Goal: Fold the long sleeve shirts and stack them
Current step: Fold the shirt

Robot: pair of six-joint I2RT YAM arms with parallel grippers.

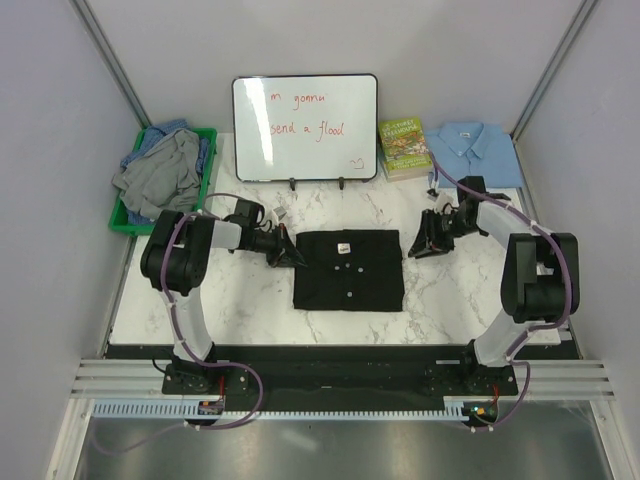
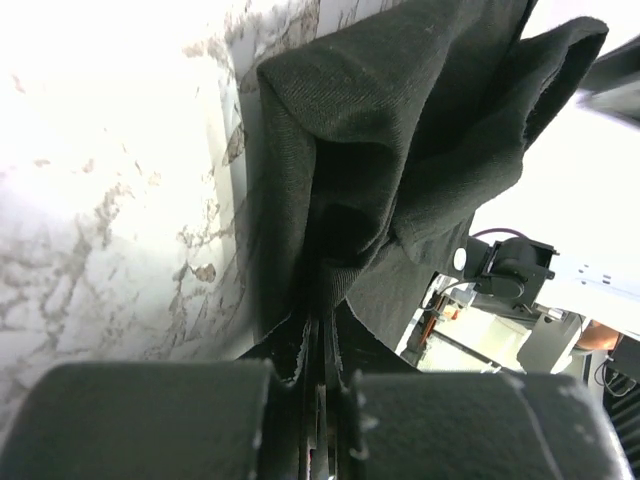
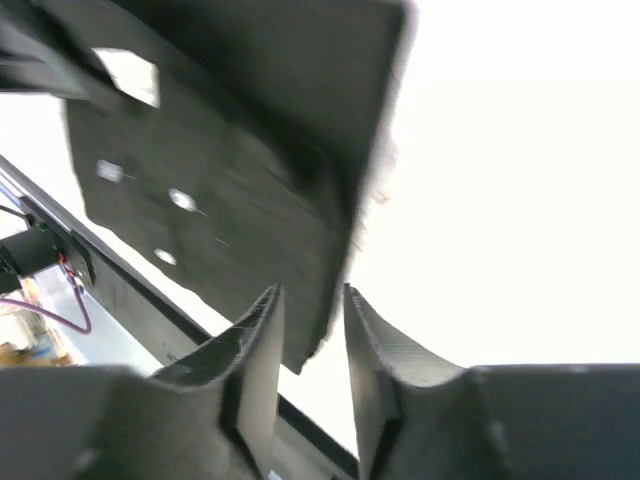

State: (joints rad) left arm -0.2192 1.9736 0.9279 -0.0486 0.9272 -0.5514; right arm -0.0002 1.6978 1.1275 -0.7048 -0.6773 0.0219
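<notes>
A black long sleeve shirt (image 1: 348,272) with small pale buttons lies folded in a rectangle mid-table. My left gripper (image 1: 288,253) is at its upper left edge. In the left wrist view the left gripper (image 2: 322,330) is shut on a bunched fold of the black shirt (image 2: 400,130), which is lifted off the marble. My right gripper (image 1: 420,245) hovers just off the shirt's right edge. In the right wrist view the right gripper (image 3: 312,300) is open, and a corner of the black shirt (image 3: 230,190) shows in line with the gap, unpinched. A folded light blue collared shirt (image 1: 472,150) lies at the back right.
A green bin (image 1: 128,222) at the back left holds crumpled grey and blue shirts (image 1: 165,170). A whiteboard (image 1: 305,128) stands at the back centre, with a green-covered book (image 1: 404,148) beside it. Grey walls close in both sides; the table's front edge (image 1: 330,347) runs just past the shirt.
</notes>
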